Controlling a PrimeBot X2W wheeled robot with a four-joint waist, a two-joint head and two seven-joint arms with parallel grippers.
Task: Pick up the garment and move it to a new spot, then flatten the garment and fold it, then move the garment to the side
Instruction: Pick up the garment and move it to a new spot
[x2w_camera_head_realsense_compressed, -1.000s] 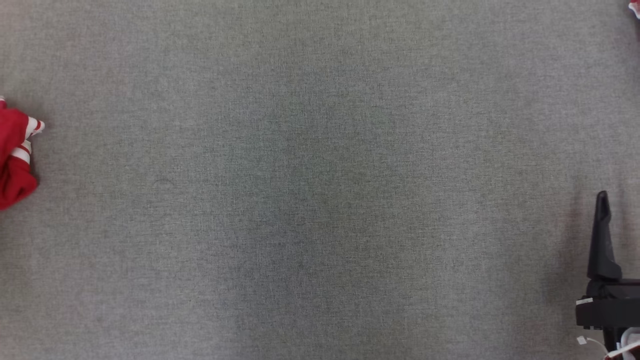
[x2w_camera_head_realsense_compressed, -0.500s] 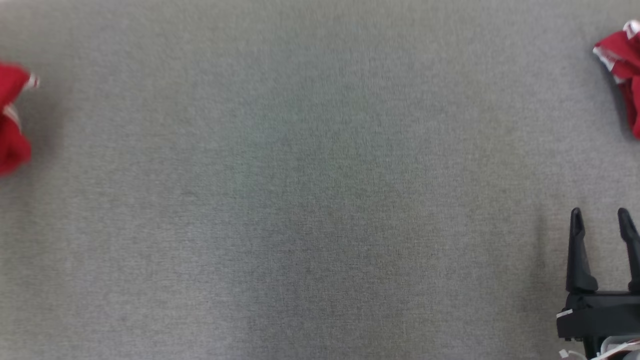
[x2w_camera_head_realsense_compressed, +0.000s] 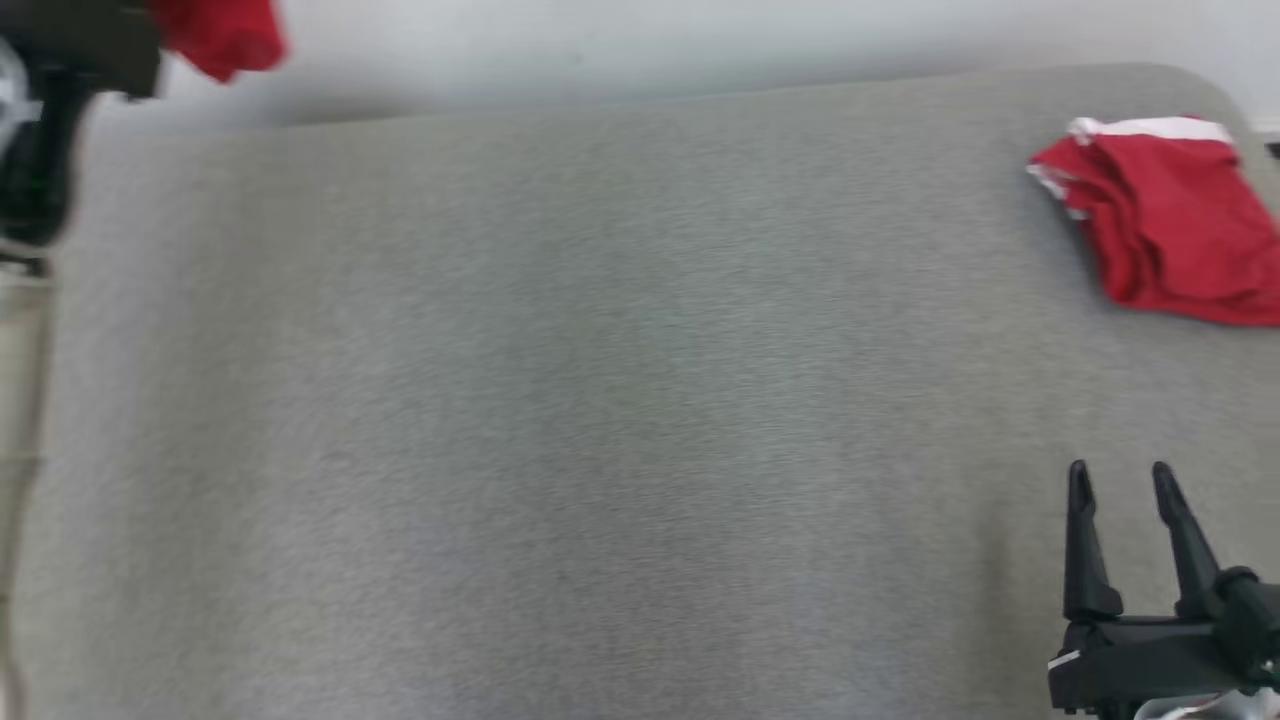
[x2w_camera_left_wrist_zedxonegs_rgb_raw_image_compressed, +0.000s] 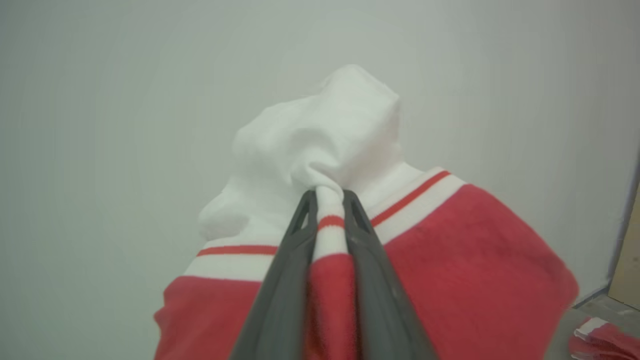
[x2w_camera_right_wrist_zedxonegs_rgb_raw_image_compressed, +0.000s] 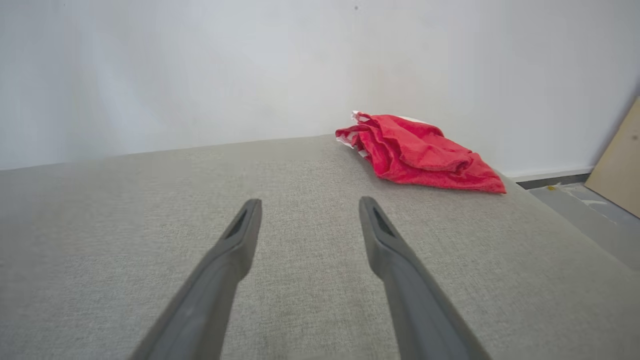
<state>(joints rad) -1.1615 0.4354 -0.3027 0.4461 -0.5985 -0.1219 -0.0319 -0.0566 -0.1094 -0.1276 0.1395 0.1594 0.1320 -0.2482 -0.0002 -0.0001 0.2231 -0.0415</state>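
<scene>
On the head view the camera has tipped up from the table (x2w_camera_head_realsense_compressed: 600, 400) to take in its far edge and the wall (x2w_camera_head_realsense_compressed: 600, 40), so I discount the shift of the whole picture. The real change is that the garment (x2w_camera_head_realsense_compressed: 220, 35), which lay at the table's left edge a second ago, now hangs lifted at the far left from my left claw (x2w_camera_head_realsense_compressed: 120, 55), both blurred. My right claw (x2w_camera_head_realsense_compressed: 1119, 478) sits near right with its jaws spread and nothing between them, and a red heap (x2w_camera_head_realsense_compressed: 1160, 230) lies at the far right of the table. On the left wrist view the claw is clamped on the garment's striped band (x2w_camera_left_wrist_zedxonegs_rgb_raw_image_compressed: 330, 225), white and red, with the red body bunched to either side. On the right wrist view the spread claw points across the table toward the heap, well apart from it. I judge the pick-up done. What remains is to carry the garment to open table, lay it down and flatten it.
</scene>
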